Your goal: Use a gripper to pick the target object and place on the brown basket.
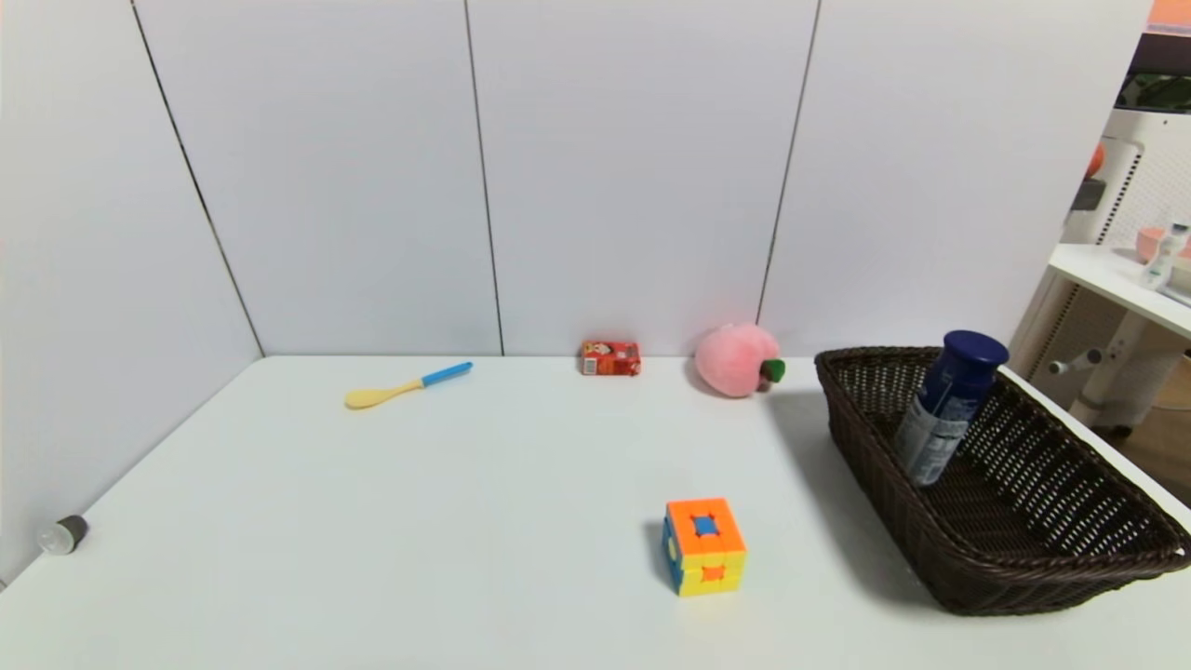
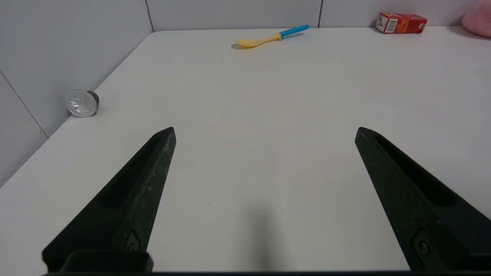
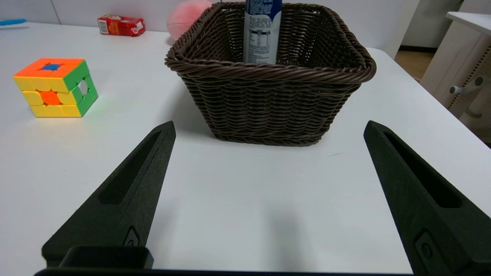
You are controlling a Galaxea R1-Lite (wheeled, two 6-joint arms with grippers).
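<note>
White wall panels with dark seams are enclosing a pale tabletop on two sides, and a white shelf unit is standing in the room beyond its right edge. Toward the right of the tabletop the brown basket is sitting, and the spray can is standing inside it near its far left corner, leaning slightly, with its dark blue cap rising above the rim. Judging from this arrangement, the placing step is already done and the task is at or near its end. The right gripper is hovering low over bare tabletop just in front of the basket's near wall, its fingers spreading wide and holding nothing. The left gripper is waiting over the left part of the tabletop, likewise wide open and empty. Neither arm is appearing in the head view. Any remaining move is probably only a matter of keeping the right arm clear of the basket; because the can is tilting, a brush against the wicker could topple it. Elsewhere on the tabletop, a puzzle cube is lying left of the basket, while a red carton, a pink plush peach and a yellow-and-blue spoon are lining the back wall. A small foil-topped capsule is resting at the left edge.
</note>
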